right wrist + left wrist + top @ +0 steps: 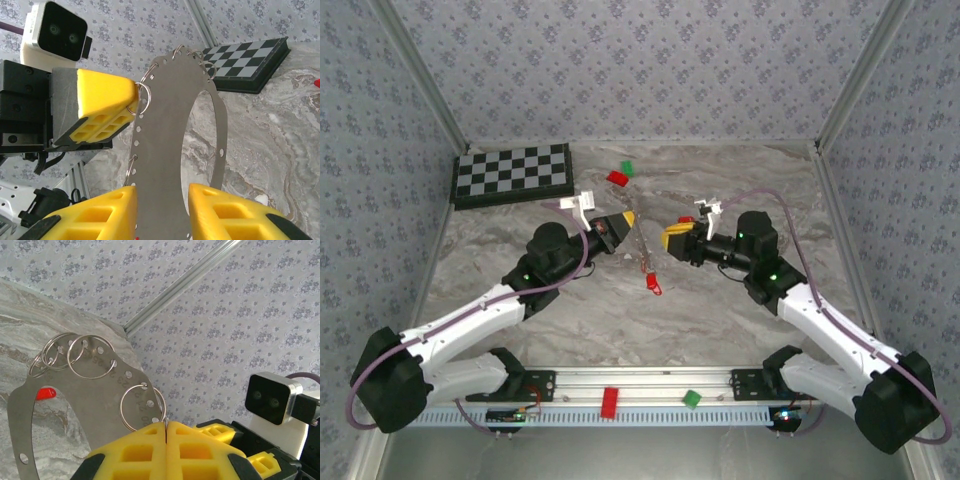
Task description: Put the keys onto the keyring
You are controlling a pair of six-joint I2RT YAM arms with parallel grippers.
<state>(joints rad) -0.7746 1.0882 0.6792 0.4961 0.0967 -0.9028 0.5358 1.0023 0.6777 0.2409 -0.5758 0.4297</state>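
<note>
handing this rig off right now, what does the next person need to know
Left tool: shut, pinching a split ring at the edge of the keyring.
Right tool: part open around the keyring's grey band, not gripping it yet.
Keys: one red key hangs from a ring at the keyring's lower end.
Done: keyring held by the left tool.
Left: close the right tool on the keyring.
</note>
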